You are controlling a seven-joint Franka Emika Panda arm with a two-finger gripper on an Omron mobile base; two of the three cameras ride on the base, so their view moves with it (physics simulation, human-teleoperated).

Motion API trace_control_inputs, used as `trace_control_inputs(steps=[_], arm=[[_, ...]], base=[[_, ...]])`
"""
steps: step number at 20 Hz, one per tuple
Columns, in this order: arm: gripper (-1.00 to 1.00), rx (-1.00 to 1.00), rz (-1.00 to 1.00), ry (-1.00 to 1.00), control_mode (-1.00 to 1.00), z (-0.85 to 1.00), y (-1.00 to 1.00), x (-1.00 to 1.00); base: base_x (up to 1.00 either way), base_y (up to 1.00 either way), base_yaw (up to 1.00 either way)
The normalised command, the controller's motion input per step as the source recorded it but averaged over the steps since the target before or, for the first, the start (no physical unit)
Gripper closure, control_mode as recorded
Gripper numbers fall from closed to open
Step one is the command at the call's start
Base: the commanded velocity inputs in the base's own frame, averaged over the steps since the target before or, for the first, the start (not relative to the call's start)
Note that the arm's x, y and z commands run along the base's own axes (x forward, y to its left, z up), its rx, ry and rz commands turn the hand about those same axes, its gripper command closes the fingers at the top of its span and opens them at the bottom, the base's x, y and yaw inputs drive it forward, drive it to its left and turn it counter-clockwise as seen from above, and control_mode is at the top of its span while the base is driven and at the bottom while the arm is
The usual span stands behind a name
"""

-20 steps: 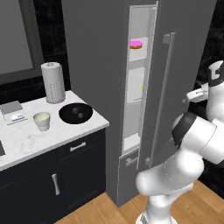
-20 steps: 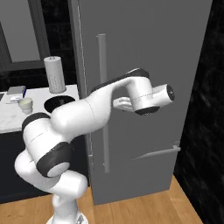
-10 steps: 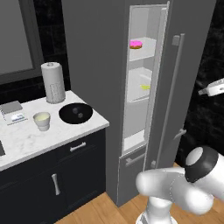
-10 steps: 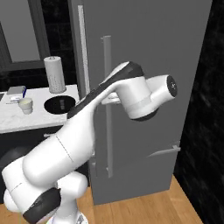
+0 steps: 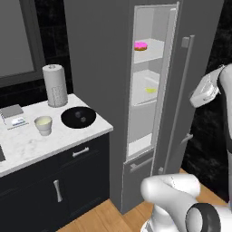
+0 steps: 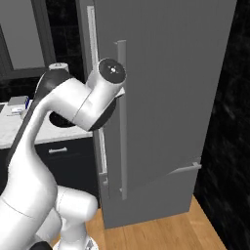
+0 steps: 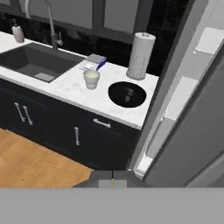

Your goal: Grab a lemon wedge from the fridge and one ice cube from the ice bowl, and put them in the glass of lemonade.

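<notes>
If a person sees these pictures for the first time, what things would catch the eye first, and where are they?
The tall grey fridge stands with its door partly open, right of the marble counter; a pink-iced doughnut lies on an upper shelf and the tiny lemon wedge on the shelf below. On the counter, the black ice bowl sits beside the glass of lemonade, with a tall white perforated cylinder behind them.

The fridge [image 5: 104, 68] is tall and grey, and its door [image 5: 181, 90] stands partly open. A tiny yellow lemon wedge [image 5: 150, 90] lies on a pale middle shelf inside. The round black ice bowl [image 5: 78, 117] sits on the white counter with small cubes in it. The glass [image 5: 43, 125], a small off-white cup of pale yellow drink, stands upright just beside the bowl.
</notes>
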Motion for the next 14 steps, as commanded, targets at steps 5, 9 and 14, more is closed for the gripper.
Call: trace_control_inputs(steps=[5, 9, 14], arm=[[1.00, -0.40, -0.11, -0.02, -1.00, 0.38, 0.95, -0.03], [-1.00, -0.53, -0.19, 0.01, -1.00, 0.02, 1.00, 0.05], [-1.00, -0.55, -0.20, 0.00, -1.00, -0.03, 0.76, 0.55]], base=[[0.00, 0.00, 0.00], [0.00, 0.00, 0.00], [0.00, 0.00, 0.00]])
